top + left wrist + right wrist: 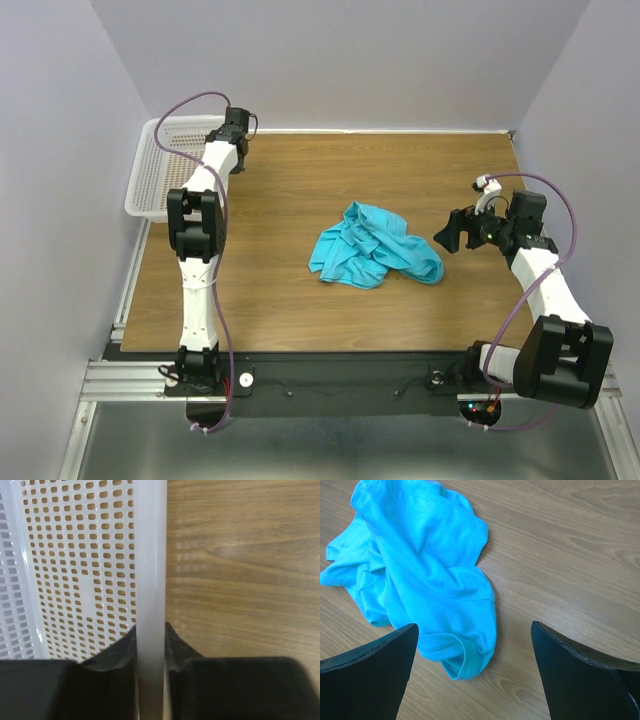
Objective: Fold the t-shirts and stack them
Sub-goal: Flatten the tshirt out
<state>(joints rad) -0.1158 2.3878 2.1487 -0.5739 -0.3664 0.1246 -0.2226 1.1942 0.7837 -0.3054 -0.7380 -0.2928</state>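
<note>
Right jaws wide, t-shirt lying crumpled

Your right gripper is hovering spread open just beside the bunched cloth at the middle of the table. Farther back, your left gripper is pinching the basket rim, so lifting risks tipping it.

Left arm was stretched way out toward the far-left corner; the left gripper was pinched onto the basket rim. Right arm was bent inward at the elbow; the right gripper was spread wide, gripping nothing.
</note>
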